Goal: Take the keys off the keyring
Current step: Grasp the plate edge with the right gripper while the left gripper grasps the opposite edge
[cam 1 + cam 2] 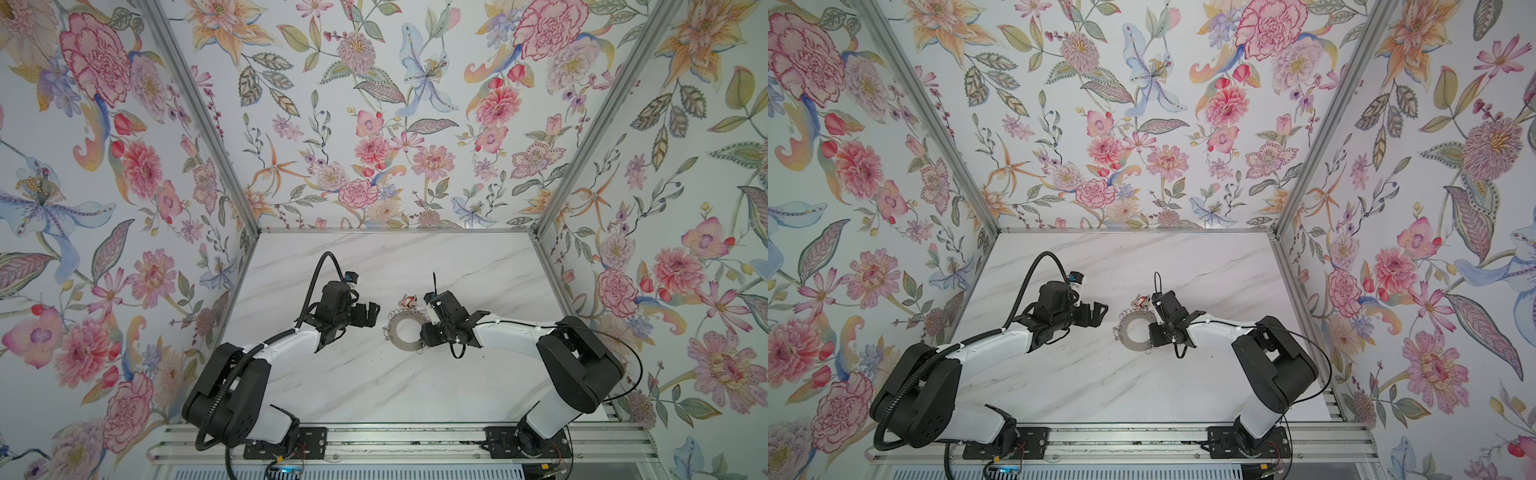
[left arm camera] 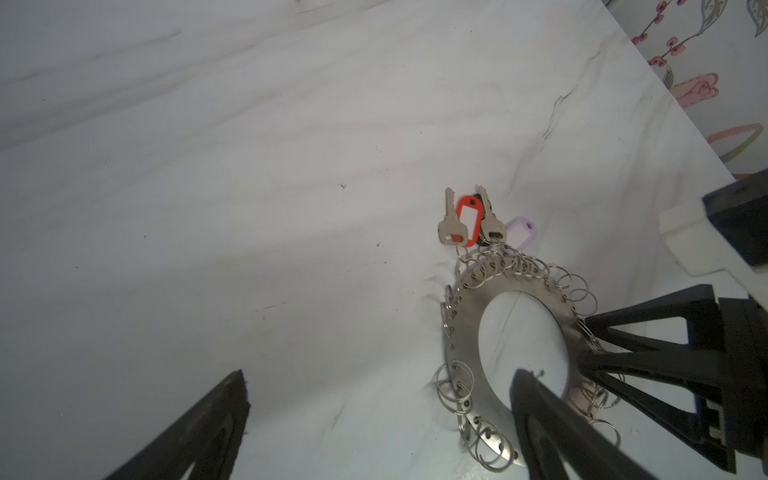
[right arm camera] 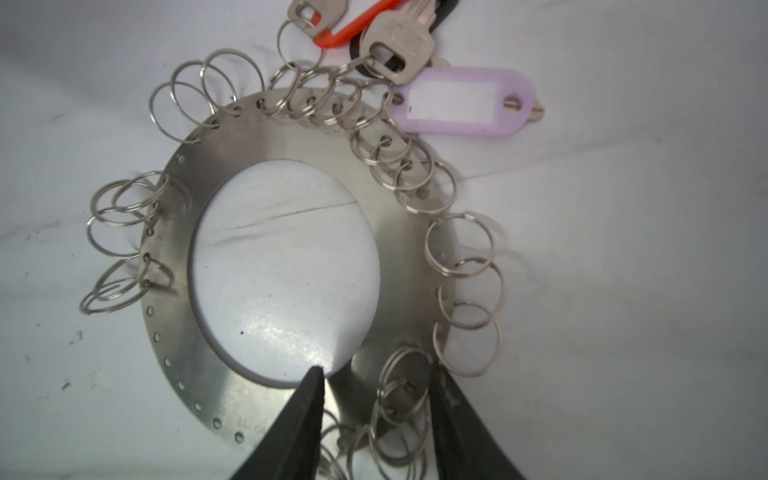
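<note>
The keyring [image 1: 392,333] [image 1: 1123,333], a flat silver ring rimmed with wire loops, lies flat on the marble table. The keys [image 1: 409,302] [image 1: 1142,302] cluster at its far rim, hanging on the loops: an orange-red fob [image 2: 469,220] [image 3: 353,25], silver keys [image 2: 449,222] [image 3: 395,41] and a pale lilac tag [image 2: 521,232] [image 3: 461,104]. My right gripper [image 3: 376,370] [image 2: 584,343] stands open astride the keyring's band [image 3: 166,291], one finger at the inner edge, the other among the rim loops. My left gripper [image 1: 372,311] [image 2: 380,376] hovers wide open just left of the keyring [image 2: 465,324], holding nothing.
Flowered walls [image 1: 124,208] enclose the marble table [image 1: 374,386] on three sides. The arm bases sit on a metal rail [image 1: 395,440] at the front edge. A cable [image 1: 631,361] loops off the right arm.
</note>
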Controlling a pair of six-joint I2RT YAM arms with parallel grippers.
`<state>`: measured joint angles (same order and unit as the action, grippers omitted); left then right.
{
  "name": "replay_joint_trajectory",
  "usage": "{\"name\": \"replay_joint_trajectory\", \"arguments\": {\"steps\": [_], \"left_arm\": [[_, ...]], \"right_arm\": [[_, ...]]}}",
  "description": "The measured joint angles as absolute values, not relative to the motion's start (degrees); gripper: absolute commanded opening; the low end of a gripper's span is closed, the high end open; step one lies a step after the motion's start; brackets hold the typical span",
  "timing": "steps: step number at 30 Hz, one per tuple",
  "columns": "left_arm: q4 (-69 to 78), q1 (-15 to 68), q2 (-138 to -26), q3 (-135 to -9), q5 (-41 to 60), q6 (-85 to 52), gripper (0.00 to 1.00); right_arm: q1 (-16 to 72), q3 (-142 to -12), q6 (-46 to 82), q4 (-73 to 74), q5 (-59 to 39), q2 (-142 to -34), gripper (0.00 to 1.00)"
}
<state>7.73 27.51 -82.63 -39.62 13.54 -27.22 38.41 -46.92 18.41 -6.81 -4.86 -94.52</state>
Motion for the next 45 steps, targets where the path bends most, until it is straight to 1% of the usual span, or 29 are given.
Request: {"name": "replay_joint_trajectory", "arguments": {"steps": [7,14,21,27,32,45], "left_arm": [[6.50,31.20,-84.60,-39.48,15.14,-29.87,0.95],[6.63,32.86,-89.84,-39.68,16.36,-32.01,0.91],[7.66,35.03,-94.65,-42.17,17.45,-33.32,0.88],[8.34,35.88,-96.86,-44.12,18.72,-34.22,0.80],[9.30,36.64,-97.93,-44.58,20.67,-35.66,0.70],[11.94,37.06,-98.39,-44.71,23.64,-39.99,0.64]], "right_arm": [[33.45,-44.62,20.60,-6.57,-10.98,-91.85,0.56],[28.42,-42.02,23.09,-2.90,-16.34,-91.18,0.58],[26.52,-41.50,24.93,-0.14,-20.10,-91.55,0.58],[26.48,-41.56,26.02,2.94,-23.66,-93.56,0.58],[26.50,-41.76,26.50,4.54,-25.71,-94.72,0.56],[27.07,-42.17,28.03,8.32,-27.99,-97.03,0.51]]}}
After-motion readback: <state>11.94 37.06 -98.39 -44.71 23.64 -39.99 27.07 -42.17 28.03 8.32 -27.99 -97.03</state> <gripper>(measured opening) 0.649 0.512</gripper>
